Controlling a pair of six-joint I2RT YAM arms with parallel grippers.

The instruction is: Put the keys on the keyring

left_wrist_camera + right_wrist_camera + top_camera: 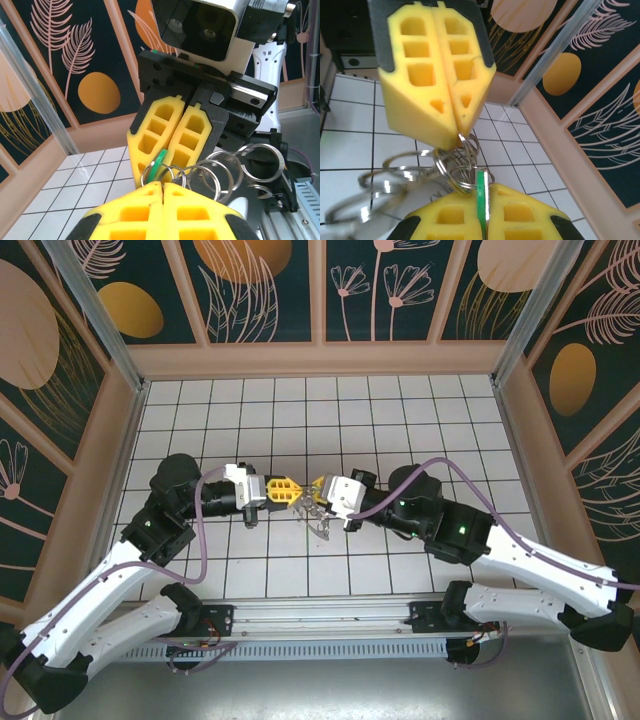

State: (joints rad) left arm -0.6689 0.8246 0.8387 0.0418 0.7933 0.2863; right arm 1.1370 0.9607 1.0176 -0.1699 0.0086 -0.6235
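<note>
Left gripper (457, 135) is pinched right down, pads together on a small ring (468, 145) at the top of the bunch, mid-table. Next along, the keys (159, 161) sit between the two tips, with a chain of split rings trailing off to the wider, toothed keyring (260, 162), which hangs loose and touches neither gripper. Right gripper (483, 199) is closed flat on the keys' green head, so the smart play, I'd say, is firm pinches on both sides and a slow twist to feed metal into the ring's split, because a straight tug could slip that thin ring from the fingers.
</note>
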